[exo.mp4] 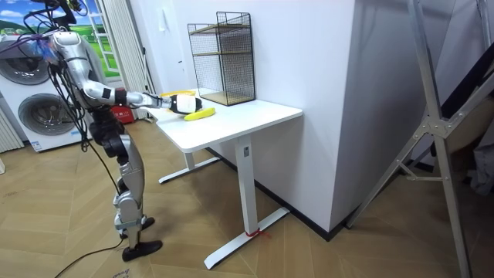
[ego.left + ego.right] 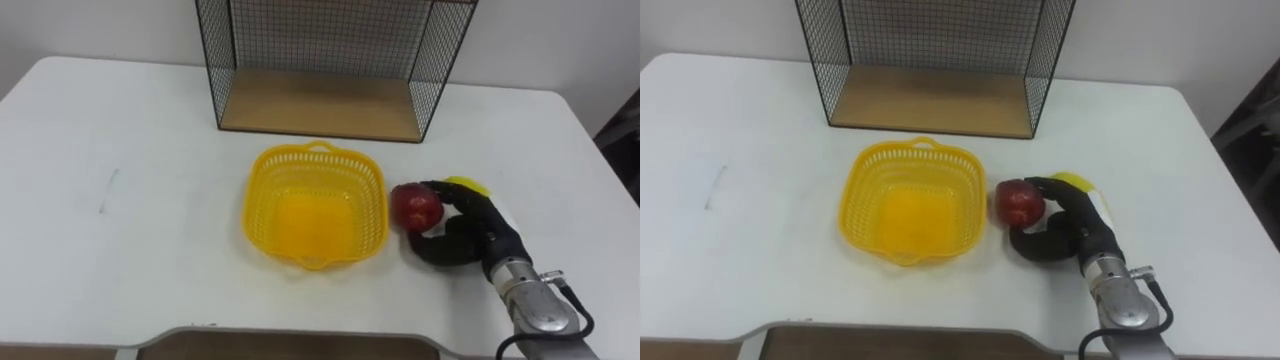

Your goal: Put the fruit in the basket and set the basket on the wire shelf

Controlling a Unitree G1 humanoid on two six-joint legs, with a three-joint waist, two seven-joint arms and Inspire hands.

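An empty yellow plastic basket (image 2: 315, 205) (image 2: 912, 198) sits in the middle of the white table. Just to its right lies a red apple (image 2: 415, 205) (image 2: 1021, 201), and my right hand (image 2: 462, 232) (image 2: 1065, 232) has its dark fingers and thumb curled round it on the table. A yellow banana (image 2: 466, 185) (image 2: 1072, 181) peeks out behind that hand; it also shows in the room view (image 1: 200, 113). The black wire shelf (image 2: 325, 62) (image 2: 932, 58) with a wooden floor stands at the table's far edge, behind the basket.
The white table (image 2: 130, 180) runs wide to the left of the basket, with a faint mark on it. A wall rises behind the shelf. In the room view I stand at the table's long side, with washing machines (image 1: 35, 116) behind me.
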